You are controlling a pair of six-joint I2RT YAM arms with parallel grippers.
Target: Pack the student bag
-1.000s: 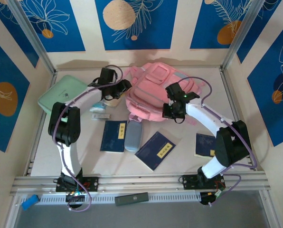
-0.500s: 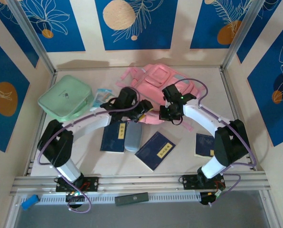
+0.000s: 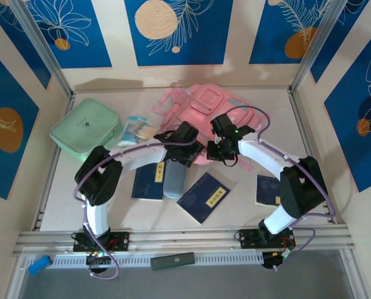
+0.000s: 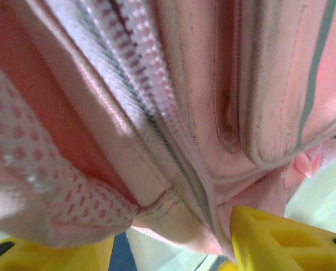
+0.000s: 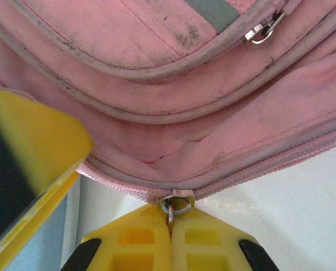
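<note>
The student bag [image 3: 201, 107] lies toward the back of the surface [image 3: 238, 212]. At its near edge the right fingers [image 5: 140, 243] pinch the zip pull [image 5: 173, 206]. The left fingers [image 4: 281, 240] straddle the zip seam; whether they grip it I cannot tell. Best to anchor that seam firmly, then draw the pull along the teeth, not upward.

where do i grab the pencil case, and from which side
Pinch the pencil case across its narrow width at its near end, from straight above: it lies flat, long axis near to far, and the left gripper sits by its far end.
</note>
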